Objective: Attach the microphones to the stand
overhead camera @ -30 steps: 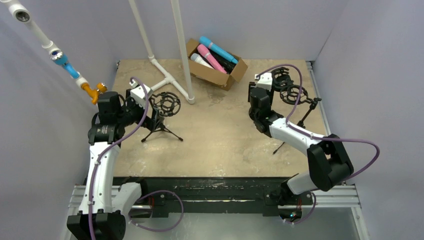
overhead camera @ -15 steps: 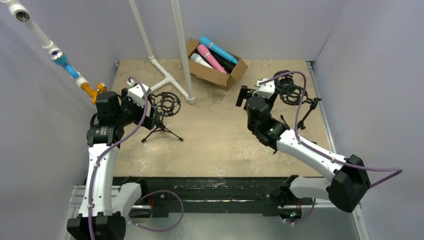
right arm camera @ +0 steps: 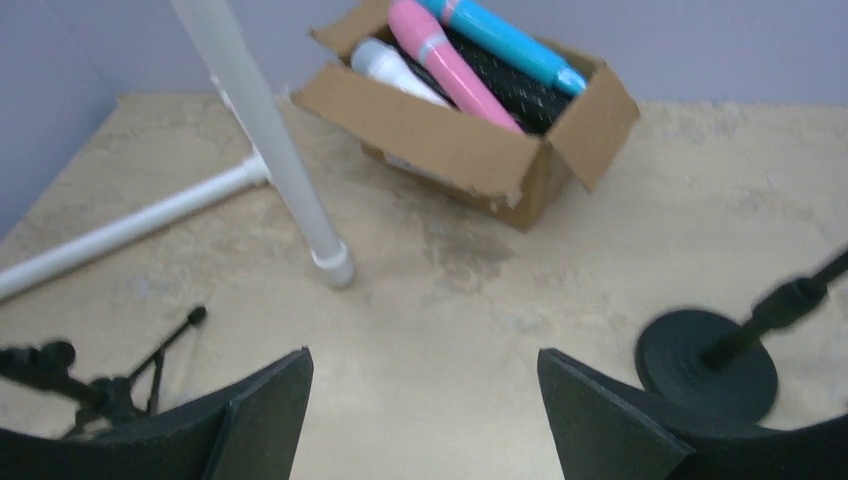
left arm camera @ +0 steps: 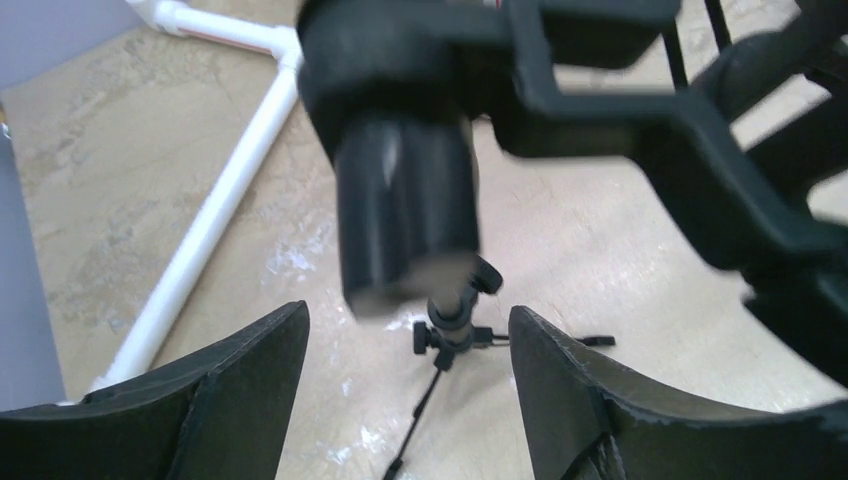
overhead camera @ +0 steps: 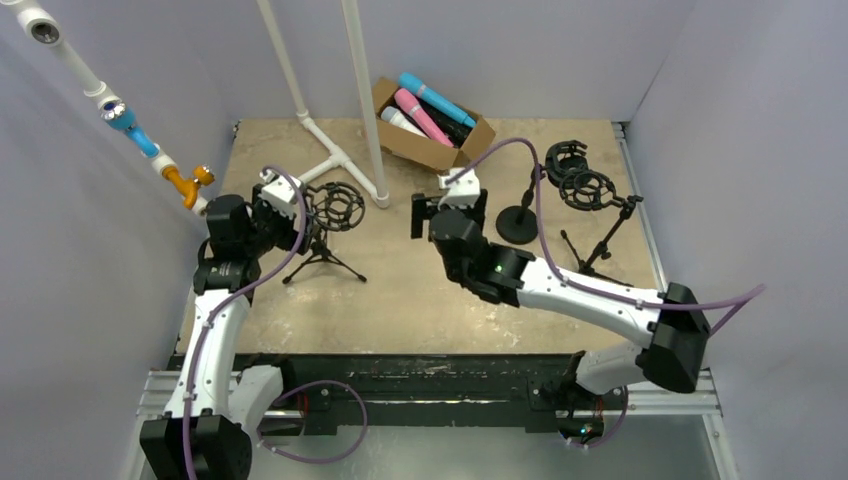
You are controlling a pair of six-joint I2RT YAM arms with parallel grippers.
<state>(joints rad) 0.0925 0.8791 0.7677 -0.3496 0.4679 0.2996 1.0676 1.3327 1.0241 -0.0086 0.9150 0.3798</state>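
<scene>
- Top external view: my right claw (overhead camera: 447, 207) hangs over the counter (overhead camera: 400, 300) with its jaws apart and nothing between them. The cardboard box (overhead camera: 428, 150) sits just ahead of it.
- Right wrist view: the microphones lie side by side in that box, ahead of the claw and well clear of its tips. I can make out a pink microphone (right arm camera: 450, 55), a blue microphone (right arm camera: 500, 38), a white microphone (right arm camera: 395, 65) and a black microphone (right arm camera: 510, 85).
- A round-base stand (right arm camera: 710, 375) stands close to the right of the same claw. A white pipe (right arm camera: 260, 130) rises ahead and to its left.
- Left wrist view: my left claw (left arm camera: 410, 385) is spread wide and holds nothing. The black shock mount (left arm camera: 400, 200) of a tripod stand (left arm camera: 445, 335) looms directly in front of it. The blur keeps me from telling whether a finger touches it.
- From above, the mount's ring sits empty just beyond my left claw. Two more empty ring mounts (overhead camera: 578, 178) stand well off to the right of my right claw.
- Progress, as I judge it: none of the stands in view carries a microphone, and every microphone I can see lies in the box. What remains is picking one out, carrying it to a stand and seating it, then doing the same for the others.
</scene>
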